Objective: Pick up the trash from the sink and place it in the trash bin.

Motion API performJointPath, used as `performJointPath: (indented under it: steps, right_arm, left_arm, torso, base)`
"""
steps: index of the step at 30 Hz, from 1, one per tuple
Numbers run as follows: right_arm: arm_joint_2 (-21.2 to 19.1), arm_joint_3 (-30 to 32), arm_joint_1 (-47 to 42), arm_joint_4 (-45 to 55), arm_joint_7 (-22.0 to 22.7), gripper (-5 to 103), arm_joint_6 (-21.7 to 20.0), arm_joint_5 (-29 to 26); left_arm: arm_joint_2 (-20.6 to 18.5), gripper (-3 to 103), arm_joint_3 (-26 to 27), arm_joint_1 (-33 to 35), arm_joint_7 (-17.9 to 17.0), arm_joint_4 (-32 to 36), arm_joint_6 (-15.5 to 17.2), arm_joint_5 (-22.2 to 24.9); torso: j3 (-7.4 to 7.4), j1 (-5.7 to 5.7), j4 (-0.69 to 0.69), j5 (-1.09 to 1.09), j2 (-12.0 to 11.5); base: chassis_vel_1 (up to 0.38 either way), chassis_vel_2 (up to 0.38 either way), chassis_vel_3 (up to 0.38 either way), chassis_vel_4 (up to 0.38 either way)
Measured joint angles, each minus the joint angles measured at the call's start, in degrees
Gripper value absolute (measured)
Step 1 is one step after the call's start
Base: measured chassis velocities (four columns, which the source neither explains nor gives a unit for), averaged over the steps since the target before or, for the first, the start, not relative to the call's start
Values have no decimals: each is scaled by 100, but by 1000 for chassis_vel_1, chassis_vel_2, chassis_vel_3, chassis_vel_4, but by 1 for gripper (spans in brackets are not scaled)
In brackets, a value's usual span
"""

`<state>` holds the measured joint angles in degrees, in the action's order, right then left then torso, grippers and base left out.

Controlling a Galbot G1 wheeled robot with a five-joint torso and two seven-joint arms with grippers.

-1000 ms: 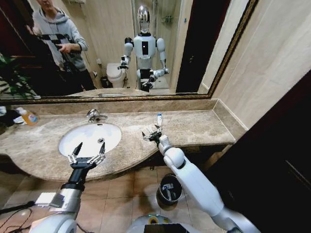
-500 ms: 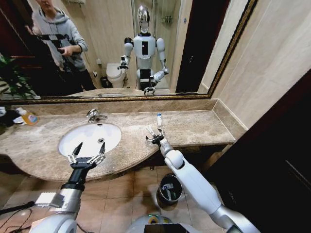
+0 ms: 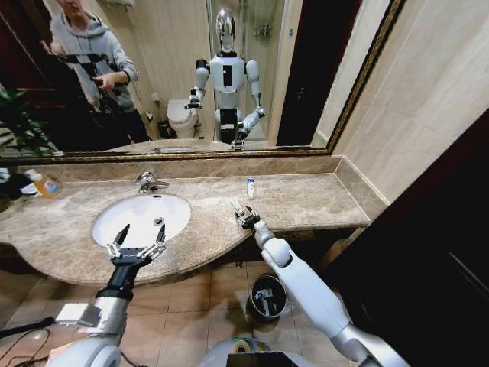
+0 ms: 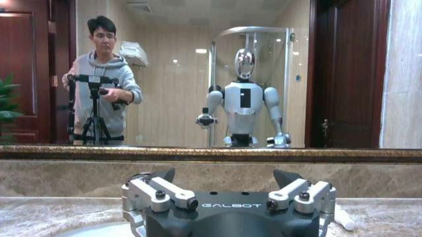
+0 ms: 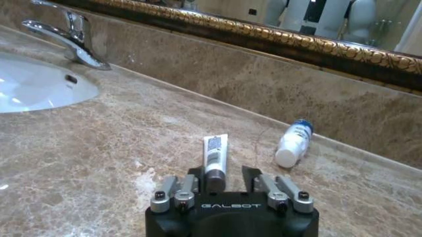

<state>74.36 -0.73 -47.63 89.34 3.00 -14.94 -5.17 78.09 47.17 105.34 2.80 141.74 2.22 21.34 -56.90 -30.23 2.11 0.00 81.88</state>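
Observation:
On the marble counter right of the sink (image 3: 114,229), my right gripper (image 3: 244,216) is closing on a small white tube (image 3: 236,205). The right wrist view shows this tube (image 5: 216,154) sticking out forward from between the fingers (image 5: 188,186), low over the counter. Another piece of trash, a small white bottle with a blue cap (image 3: 250,186) (image 5: 292,143), lies by the back wall. My left gripper (image 3: 136,246) (image 4: 231,185) hangs open over the front rim of the sink. The black trash bin (image 3: 267,297) stands on the floor below the counter edge, with pale pieces inside.
A chrome faucet (image 3: 148,182) (image 5: 74,38) stands behind the basin. An orange-labelled soap bottle (image 3: 44,184) sits at the counter's far left. A mirror runs along the back wall, and a wall closes off the right end of the counter.
My right gripper's fingers have half closed around the white tube, and the hand has shifted slightly right and lower. The left arm has not moved.

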Motion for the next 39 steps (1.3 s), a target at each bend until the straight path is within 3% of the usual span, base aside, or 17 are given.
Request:
performJointPath:
  steps: [2,6,18,23,29,31,37,39]
  right_arm:
    - [-18,12,-10,13,-1,30,2,0]
    - [-55,36,-58,75,-9,17,3,0]
    - [-206,174,-218,333,-18,16,8,-38]
    - [-587,569,-544,887,-229,16,343,49]
    - [-1138,1172,-1134,1665,-467,16,682,-50]
    - [-1390,1423,-1451,2037,-534,16,762,-321]
    - [-1575,2117,-2437,2524,-576,16,1086,-545]
    - [-1568,2477,-3095,2629,-593,16,1406,-509]
  left_arm:
    - [0,100,0,0,0,0,0,0]
    - [0,100,0,0,0,0,0,0]
    - [0,100,0,0,0,0,0,0]
    - [0,100,0,0,0,0,0,0]
    - [0,100,1,0,0,0,0,0]
    - [0,100,0,0,0,0,0,0]
    - [0,100,0,0,0,0,0,0]
    - [0,100,0,0,1,0,0,0]
  torso:
    - [0,0,0,0,0]
    - [0,0,0,0,0]
    - [0,0,1,1,0]
    - [0,0,1,0,0]
    - [0,0,0,0,0]
    - [0,0,1,3,0]
    - [0,0,1,1,0]
    - [1,1,-1,1,1]
  base:
    - [0,0,0,0]
    - [0,0,0,0]
    - [0,0,0,0]
    - [0,0,0,0]
    - [0,0,0,0]
    - [0,0,0,0]
    - [0,0,0,0]
    - [0,0,0,0]
